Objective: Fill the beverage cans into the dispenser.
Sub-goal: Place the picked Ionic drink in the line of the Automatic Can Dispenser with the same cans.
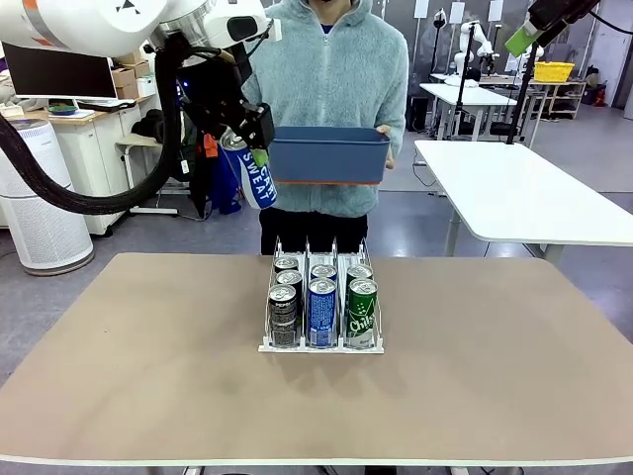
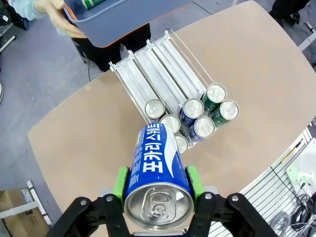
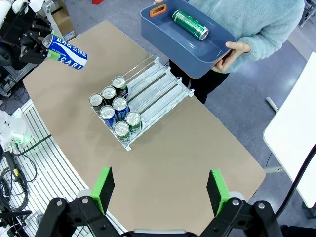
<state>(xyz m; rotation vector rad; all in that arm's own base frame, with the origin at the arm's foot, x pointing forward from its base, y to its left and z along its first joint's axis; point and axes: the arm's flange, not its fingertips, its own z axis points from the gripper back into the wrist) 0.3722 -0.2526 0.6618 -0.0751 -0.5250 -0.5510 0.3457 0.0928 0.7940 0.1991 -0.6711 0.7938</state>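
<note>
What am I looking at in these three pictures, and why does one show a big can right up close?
They show one moment from three cameras. The front view looks across a tan table at a person holding a blue bin. The other two cameras sit on the wrists of two robot arms. The left gripper, a two-finger claw with green pads, is clamped on a blue Pocari Sweat can, so its camera sees that can up close. The right gripper is open and holds nothing, high above the table. On the table stands a white wire dispenser with seven cans in it. One green can lies in the bin.
</note>
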